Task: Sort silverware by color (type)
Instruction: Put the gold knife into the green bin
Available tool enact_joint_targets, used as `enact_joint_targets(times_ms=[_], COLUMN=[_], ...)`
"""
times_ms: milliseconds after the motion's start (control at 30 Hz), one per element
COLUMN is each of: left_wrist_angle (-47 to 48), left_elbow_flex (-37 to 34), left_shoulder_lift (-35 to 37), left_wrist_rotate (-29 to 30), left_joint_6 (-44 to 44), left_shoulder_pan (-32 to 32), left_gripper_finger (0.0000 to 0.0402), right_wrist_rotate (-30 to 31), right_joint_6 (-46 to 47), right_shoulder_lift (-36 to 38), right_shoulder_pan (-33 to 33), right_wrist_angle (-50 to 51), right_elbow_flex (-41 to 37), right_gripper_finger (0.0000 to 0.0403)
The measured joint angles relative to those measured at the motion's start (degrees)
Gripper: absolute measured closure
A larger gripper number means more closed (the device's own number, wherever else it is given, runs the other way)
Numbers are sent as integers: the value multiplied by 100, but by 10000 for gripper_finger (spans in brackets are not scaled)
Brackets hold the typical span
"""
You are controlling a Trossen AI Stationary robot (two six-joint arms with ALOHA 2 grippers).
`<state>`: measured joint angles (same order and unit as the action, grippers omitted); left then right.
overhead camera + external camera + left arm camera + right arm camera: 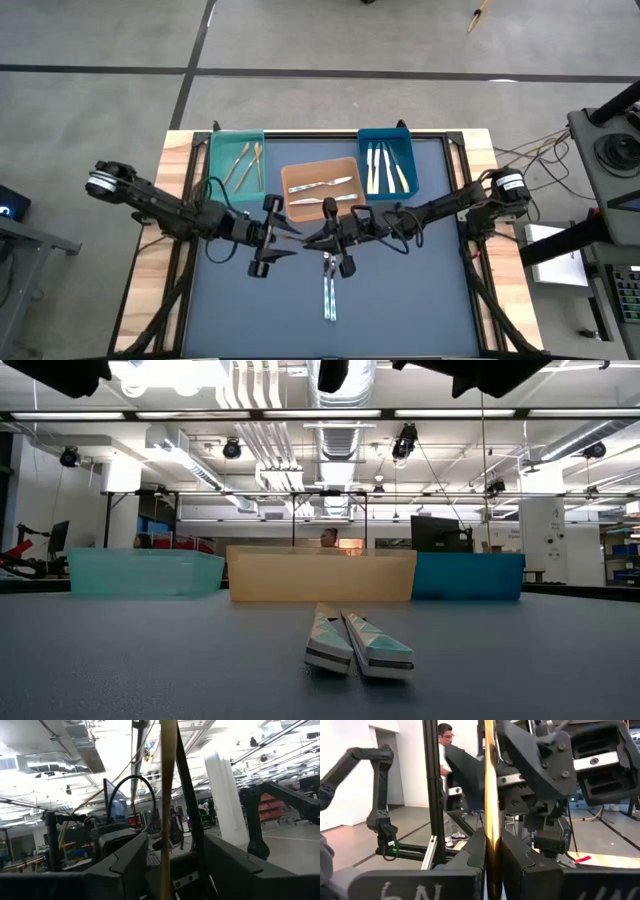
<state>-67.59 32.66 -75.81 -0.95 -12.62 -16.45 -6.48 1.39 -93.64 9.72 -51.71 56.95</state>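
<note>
A slim gold utensil [490, 795], pinched in the closed right gripper [491, 865] beside the open left gripper [268, 250], could be dropped during handover.

teal bin [222, 150], orange bin [293, 208], blue bin [403, 140] abreast.

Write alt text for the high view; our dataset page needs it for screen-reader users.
Both arms meet mid-table, the right gripper shut on a gold piece, the left gripper open beside it. Behind stand teal, orange and blue bins; two silver pieces remain.
</note>
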Motion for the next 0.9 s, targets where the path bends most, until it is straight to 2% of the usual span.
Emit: enact_joint_targets(times_ms=[200, 300, 433, 500, 733, 900], left_wrist_angle=[-42, -40, -48, -48, -5, 434], left_elbow_flex=[107, 107, 106, 105, 96, 96], left_shoulder_lift=[-148, -167, -166, -161, -130, 109], left_wrist_rotate=[-4, -4, 12, 27, 110, 692], left_joint_6=[2, 2, 7, 42, 278, 321], left_shoulder_pan=[0, -2, 4, 4, 7, 0], left_gripper_finger=[260, 302, 380, 391, 398, 399], right_wrist_rotate=[0, 0, -13, -12, 207, 249], right_joint_6=[-13, -63, -120, -125, 9, -51], right_shoulder_lift=[-24, -24, -24, -24, -24, 17], right_shoulder_pan=[-2, -2, 0, 0, 0, -2], right_wrist_angle=[-22, -24, -28, -27, 21, 227], right_elbow_flex=[-1, -1, 0, -1, -1, -1], right_gripper_finger=[383, 383, 383, 378, 285, 226])
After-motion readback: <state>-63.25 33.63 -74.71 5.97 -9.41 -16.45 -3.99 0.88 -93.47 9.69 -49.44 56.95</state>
